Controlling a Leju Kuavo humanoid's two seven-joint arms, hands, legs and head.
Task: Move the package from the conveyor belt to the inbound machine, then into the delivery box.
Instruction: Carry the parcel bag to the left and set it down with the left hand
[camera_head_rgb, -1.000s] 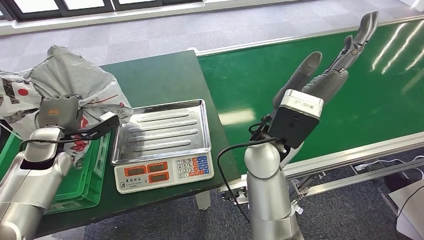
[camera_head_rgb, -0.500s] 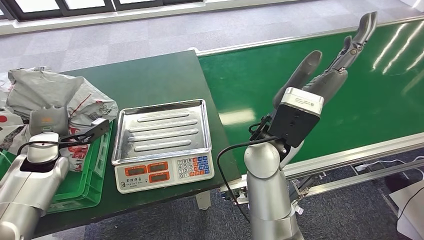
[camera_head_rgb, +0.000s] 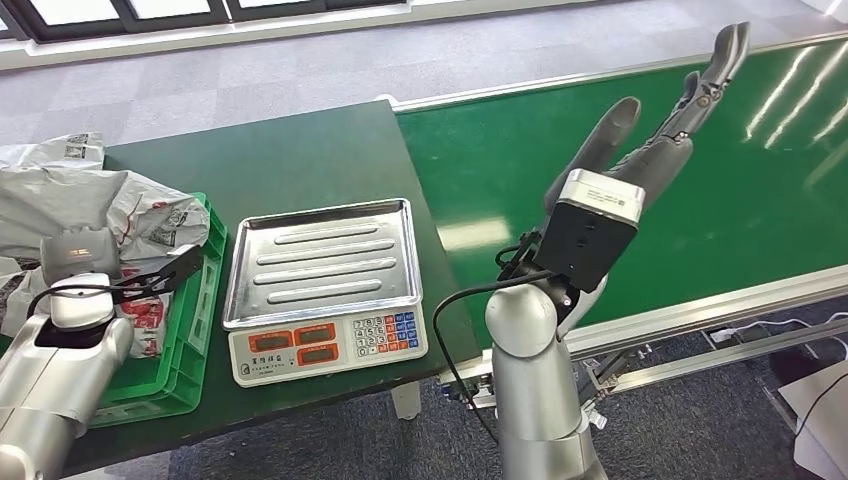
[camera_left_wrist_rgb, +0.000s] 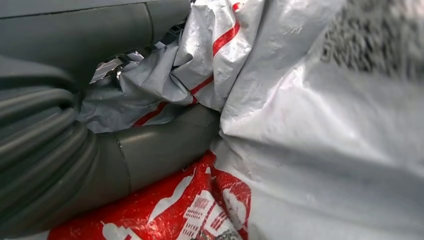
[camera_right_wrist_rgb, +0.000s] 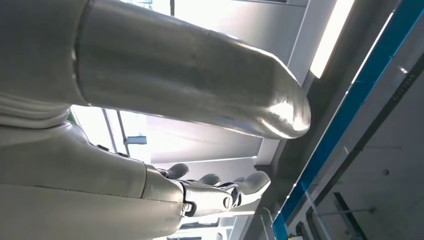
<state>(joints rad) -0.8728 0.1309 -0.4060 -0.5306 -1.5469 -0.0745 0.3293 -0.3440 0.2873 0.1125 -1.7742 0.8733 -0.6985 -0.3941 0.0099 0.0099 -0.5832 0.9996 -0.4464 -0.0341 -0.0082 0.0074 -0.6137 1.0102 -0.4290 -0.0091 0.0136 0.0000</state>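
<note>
Head view: the left hand (camera_head_rgb: 85, 262) holds the package (camera_head_rgb: 120, 215), a crumpled grey bag, low over the green box (camera_head_rgb: 195, 330) beside the scale (camera_head_rgb: 325, 290) on the tabletop (camera_head_rgb: 310, 150). The right hand (camera_head_rgb: 665, 130) is raised above the belt (camera_head_rgb: 700, 210), fingers spread, holding nothing.

Left wrist view: thumb and fingers (camera_left_wrist_rgb: 150, 145) grasp the bag's folds.

Right wrist view: fingers (camera_right_wrist_rgb: 215, 192) released.

This looks like the last step, the drop into the box; next, let go.
</note>
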